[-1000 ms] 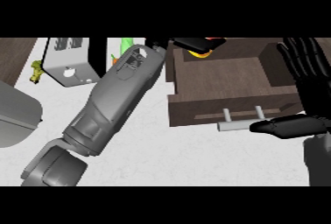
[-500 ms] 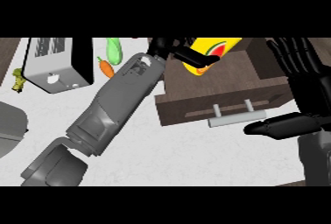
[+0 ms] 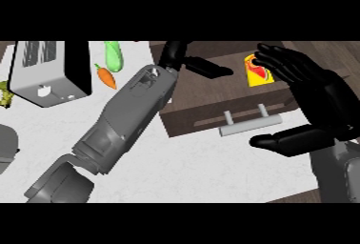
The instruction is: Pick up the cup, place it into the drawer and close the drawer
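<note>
The yellow cup (image 3: pixel 257 72) with a red mark lies inside the open dark wooden drawer (image 3: pixel 211 102), toward its right side. My left hand (image 3: pixel 184 58) hangs over the drawer's back left, fingers stretched toward the cup with a gap between them. At the right, my right hand (image 3: pixel 314 93) is open, fingers up; its fingertips (image 3: pixel 271 56) overlap the cup's right edge. Its thumb (image 3: pixel 285 141) points left just below the drawer's grey handle (image 3: pixel 247 123).
A silver toaster (image 3: pixel 46 71) stands at the back left. A carrot (image 3: pixel 106 76) and a green vegetable (image 3: pixel 112 55) lie beside it. A grey rounded object (image 3: pixel 5 148) shows at the left edge, with a small yellowish thing (image 3: pixel 5 95) above it.
The left hand has let go of the cup, which now lies in the drawer apart from its fingers. The right hand has come in closer to the drawer front.
</note>
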Robot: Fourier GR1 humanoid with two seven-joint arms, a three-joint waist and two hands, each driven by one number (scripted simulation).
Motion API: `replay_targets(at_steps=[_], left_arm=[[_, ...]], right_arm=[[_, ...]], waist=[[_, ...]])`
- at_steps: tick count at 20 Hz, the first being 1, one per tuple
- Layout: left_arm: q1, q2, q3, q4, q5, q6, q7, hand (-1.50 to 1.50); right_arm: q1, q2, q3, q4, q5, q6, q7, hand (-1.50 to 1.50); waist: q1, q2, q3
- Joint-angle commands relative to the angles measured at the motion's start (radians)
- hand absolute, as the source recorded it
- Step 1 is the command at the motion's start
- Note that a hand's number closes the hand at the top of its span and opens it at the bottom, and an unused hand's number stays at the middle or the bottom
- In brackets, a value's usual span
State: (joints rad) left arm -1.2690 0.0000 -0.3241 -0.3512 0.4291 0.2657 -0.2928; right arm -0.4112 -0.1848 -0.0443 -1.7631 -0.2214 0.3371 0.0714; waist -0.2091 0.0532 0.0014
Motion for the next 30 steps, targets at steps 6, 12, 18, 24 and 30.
replay_targets(at_steps=[6, 12, 18, 24, 30], left_arm=[[0.004, 0.0, 0.04, -0.077, 0.164, 0.007, -0.152, -1.5], [-0.015, 0.0, 0.068, -0.03, 0.197, 0.021, -0.189, -1.5], [0.007, 0.0, 0.081, -0.023, 0.224, 0.016, -0.209, -1.5], [0.117, 0.0, 0.089, -0.104, 0.23, -0.019, -0.266, -1.5], [0.207, 0.067, 0.106, -0.171, 0.234, -0.082, -0.28, -1.5]], right_arm=[[0.018, -0.083, 0.171, 0.01, -0.089, 0.264, 0.089, 1.5], [0.064, -0.209, 0.217, -0.009, 0.089, 0.304, 0.156, -1.5], [0.117, -0.187, 0.31, 0.026, 0.45, 0.168, 0.055, -1.5], [0.133, -0.179, 0.376, 0.358, 0.637, 0.066, -0.143, -1.5], [-0.049, -0.097, 0.413, 0.736, 0.755, -0.017, -0.236, 1.5]], waist=[[0.027, -0.017, -0.002], [0.109, -0.033, -0.001], [0.173, -0.039, 0.0], [0.231, -0.047, 0.0], [0.269, -0.043, 0.0]])
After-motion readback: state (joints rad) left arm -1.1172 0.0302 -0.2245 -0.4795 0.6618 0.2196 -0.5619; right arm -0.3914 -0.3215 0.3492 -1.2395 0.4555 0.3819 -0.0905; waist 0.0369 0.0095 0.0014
